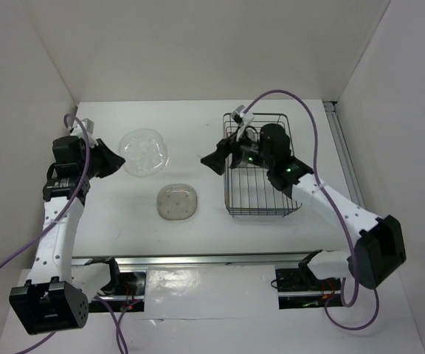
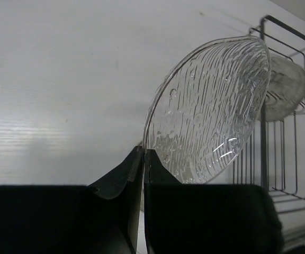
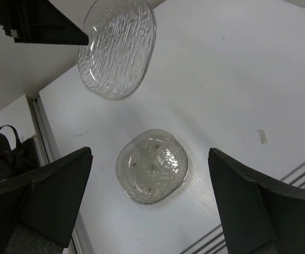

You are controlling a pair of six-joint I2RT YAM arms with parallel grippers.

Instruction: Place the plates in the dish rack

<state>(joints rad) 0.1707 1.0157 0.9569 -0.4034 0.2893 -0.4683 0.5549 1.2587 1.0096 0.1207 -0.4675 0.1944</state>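
My left gripper (image 1: pixel 113 159) is shut on the rim of a clear ribbed plate (image 1: pixel 144 151) and holds it tilted above the table; in the left wrist view the fingers (image 2: pixel 143 151) pinch the lower edge of that plate (image 2: pixel 211 106). A smoky grey plate (image 1: pixel 178 201) lies flat on the table. My right gripper (image 1: pixel 211 161) is open and empty, hovering at the left edge of the dish rack (image 1: pixel 260 199); its view looks down on the grey plate (image 3: pixel 152 165) between its fingers. One translucent plate (image 2: pixel 285 87) stands in the rack (image 2: pixel 295 159).
White walls enclose the table on the left, back and right. The right arm and its purple cable cover much of the rack's inside in the top view. A metal rail (image 1: pixel 198 259) runs along the table's near edge.
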